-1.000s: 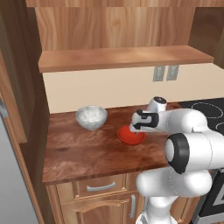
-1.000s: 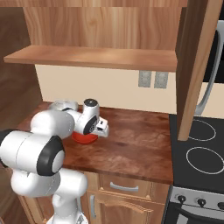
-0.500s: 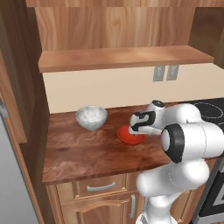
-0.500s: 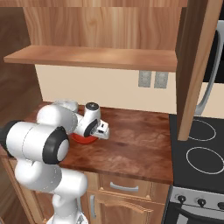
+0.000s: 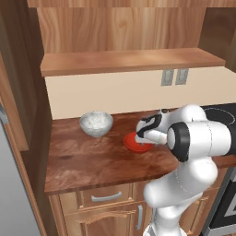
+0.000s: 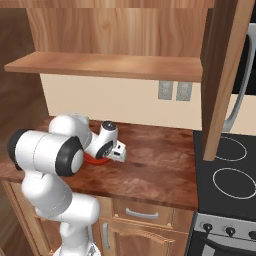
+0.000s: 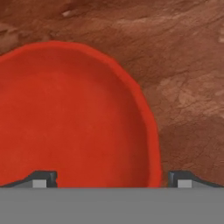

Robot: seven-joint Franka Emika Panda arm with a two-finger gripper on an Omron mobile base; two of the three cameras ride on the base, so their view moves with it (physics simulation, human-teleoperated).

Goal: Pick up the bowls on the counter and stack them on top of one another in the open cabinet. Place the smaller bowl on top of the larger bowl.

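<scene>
The gripper (image 7: pixel 109 177) has sunk lower, fingers spread astride the red bowl's (image 7: pixel 70 113) right rim on the table (image 5: pixel 87 159), ready to clamp.

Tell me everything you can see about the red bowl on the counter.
The red bowl is shallow, round, glossy and plain, with a thin raised rim, and looks empty. It sits upright on the dark wood-grain counter, right of the grey bowl and apart from it. The gripper is low over it, one fingertip inside the rim and one outside.
</scene>
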